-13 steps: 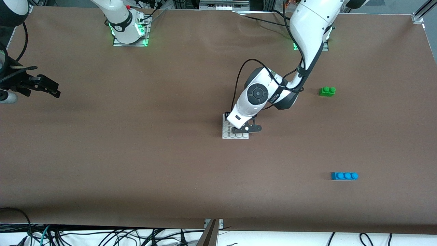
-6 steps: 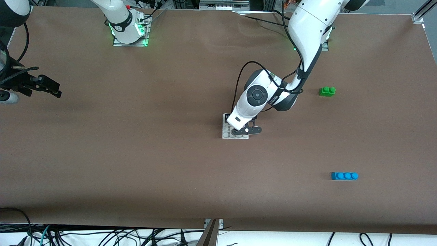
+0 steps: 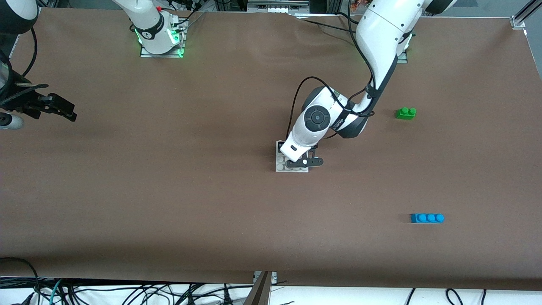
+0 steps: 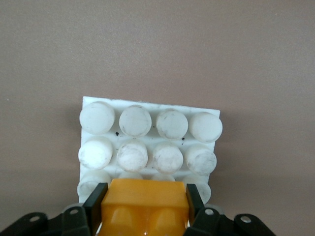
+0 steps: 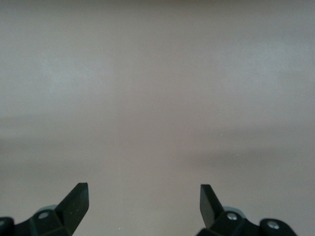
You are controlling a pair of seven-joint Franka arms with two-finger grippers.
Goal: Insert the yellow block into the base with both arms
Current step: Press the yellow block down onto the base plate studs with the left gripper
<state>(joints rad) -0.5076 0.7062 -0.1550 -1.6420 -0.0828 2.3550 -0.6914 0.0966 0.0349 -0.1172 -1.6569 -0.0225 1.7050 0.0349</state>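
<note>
The white studded base lies mid-table, partly under my left arm's hand. In the left wrist view my left gripper is shut on the yellow block, held over the base at the stud rows closest to the gripper; whether the block touches the studs I cannot tell. In the front view the block is hidden under the left gripper. My right gripper waits over the table's edge at the right arm's end. In the right wrist view it is open and empty over bare table.
A green two-stud brick lies toward the left arm's end, farther from the front camera than the base. A blue three-stud brick lies nearer the front camera at that same end. Cables hang below the table's front edge.
My left arm has stayed almost in place over the base with the yellow block. The right gripper has barely moved.
</note>
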